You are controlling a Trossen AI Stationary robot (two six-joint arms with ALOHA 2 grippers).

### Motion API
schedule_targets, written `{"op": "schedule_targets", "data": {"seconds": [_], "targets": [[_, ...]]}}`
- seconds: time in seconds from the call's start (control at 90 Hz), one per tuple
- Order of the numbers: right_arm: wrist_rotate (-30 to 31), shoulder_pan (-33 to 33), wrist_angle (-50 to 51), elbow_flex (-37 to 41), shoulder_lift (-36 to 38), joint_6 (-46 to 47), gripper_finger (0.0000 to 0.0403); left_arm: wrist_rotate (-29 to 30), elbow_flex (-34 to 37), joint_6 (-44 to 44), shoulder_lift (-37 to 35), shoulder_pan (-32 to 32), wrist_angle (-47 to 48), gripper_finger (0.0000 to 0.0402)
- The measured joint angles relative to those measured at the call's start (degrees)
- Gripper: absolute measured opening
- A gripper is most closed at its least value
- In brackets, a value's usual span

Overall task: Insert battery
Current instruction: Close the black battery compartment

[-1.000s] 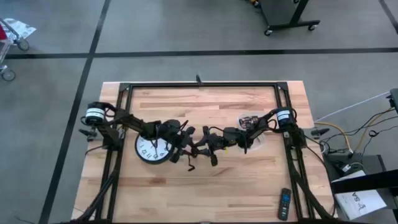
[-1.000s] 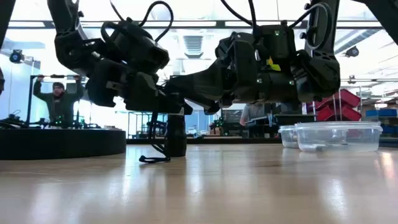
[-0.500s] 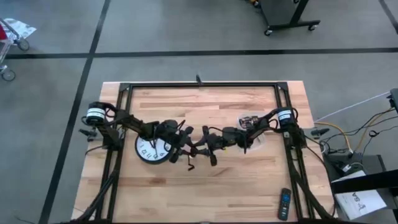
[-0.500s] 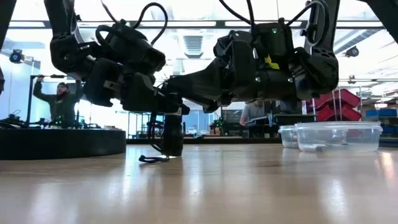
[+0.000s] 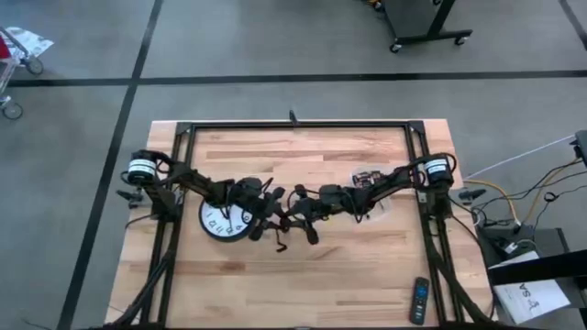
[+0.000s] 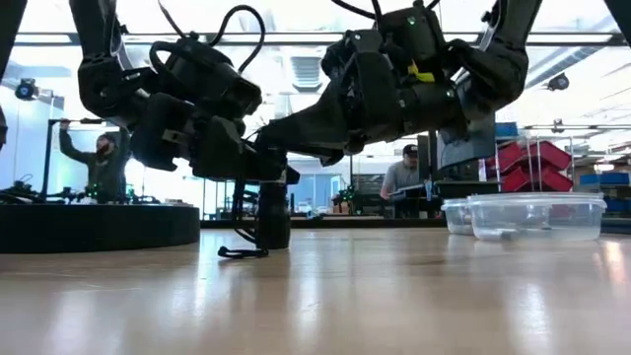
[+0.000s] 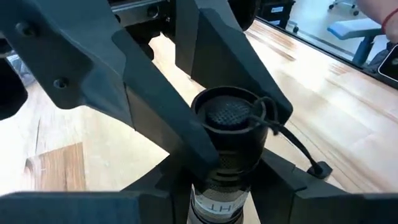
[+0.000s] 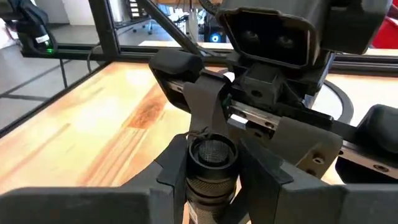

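Two claws meet at a black flashlight [image 6: 273, 215] standing upright on the wooden desk [image 5: 358, 261] beside the clock [image 5: 224, 219]. Left claw [image 7: 227, 180] clamps its body; right claw [image 8: 211, 180] too. Low view shows clear containers [image 6: 523, 215] and people beyond.

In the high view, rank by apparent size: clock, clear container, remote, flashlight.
1. clock, partly under the left arm.
2. clear container, partly hidden by the right arm.
3. remote.
Flashlight: mostly hidden between the grippers, so I cannot rank it.
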State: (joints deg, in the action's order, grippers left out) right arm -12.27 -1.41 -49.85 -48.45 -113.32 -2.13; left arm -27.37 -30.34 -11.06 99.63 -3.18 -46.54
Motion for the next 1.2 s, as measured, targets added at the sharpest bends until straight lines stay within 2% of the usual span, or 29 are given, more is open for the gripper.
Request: {"op": "schedule_targets", "data": {"seconds": [0.3,0.411,0.6,0.956,1.2], "targets": [[1.26,-0.07,-0.03,0.04,-0.22,0.95,0.0091,0.03,0.17,0.55,0.03,-0.02,-0.73,0.0101],[1.83,-0.05,0.62,0.07,-0.11,2.22,0.0091,1.77,0.27,2.37,0.04,0.01,-1.36,0.0101],[5.66,-0.76,0.96,0.09,-0.02,4.17,0.0091,3.8,0.28,4.45,0.04,0.04,-1.54,0.0101],[18.31,-4.38,2.48,0.0,0.61,6.71,0.0091,7.48,0.23,9.72,0.02,0.07,-1.95,0.0101],[20.22,-5.43,2.66,-0.02,0.74,9.45,0.0091,8.0,0.37,8.85,0.02,0.28,-2.09,0.0101]]}}
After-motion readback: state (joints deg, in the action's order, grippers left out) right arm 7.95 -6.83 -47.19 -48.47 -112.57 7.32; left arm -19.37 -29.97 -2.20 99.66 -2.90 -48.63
